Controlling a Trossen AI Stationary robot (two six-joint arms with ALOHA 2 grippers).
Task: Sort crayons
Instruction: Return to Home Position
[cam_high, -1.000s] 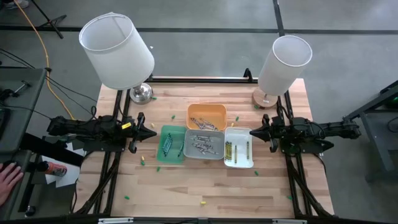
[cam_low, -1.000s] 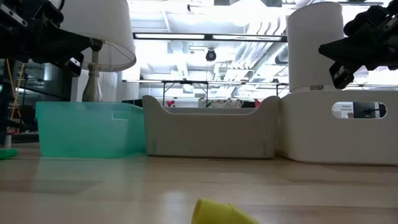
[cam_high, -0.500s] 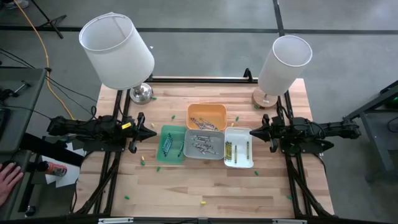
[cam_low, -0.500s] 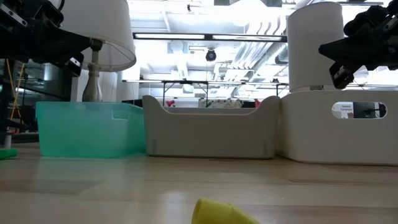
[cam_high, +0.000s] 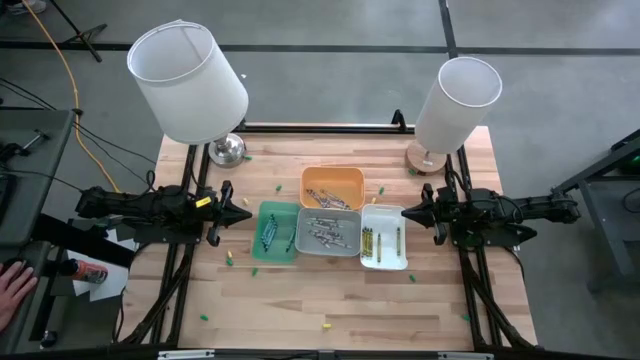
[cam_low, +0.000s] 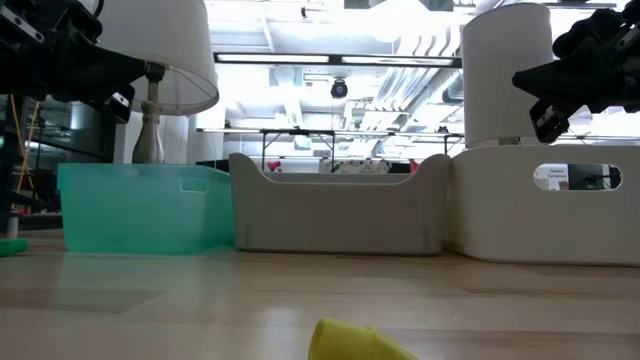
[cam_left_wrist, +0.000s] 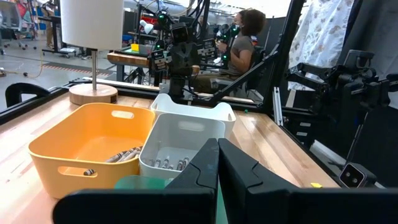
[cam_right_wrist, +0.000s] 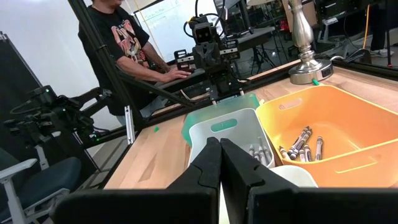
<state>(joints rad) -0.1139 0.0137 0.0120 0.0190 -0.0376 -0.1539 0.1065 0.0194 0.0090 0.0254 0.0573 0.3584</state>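
While both arms sit either side of the trays (cam_high: 332, 171), left gripper (cam_high: 244, 214) and right gripper (cam_high: 406, 213) are clamped closed, empty, touching nothing. The crayons (cam_high: 326, 233) lie inside the trays; a few small green and yellow bits loose on table (cam_high: 300, 295).

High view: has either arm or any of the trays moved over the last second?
Nothing visibly changed. The left hand and the right hand are parked, shut and empty, on either side of the trays. The green tray, grey tray, white tray and orange tray lie exactly where they were, with the crayons inside them.
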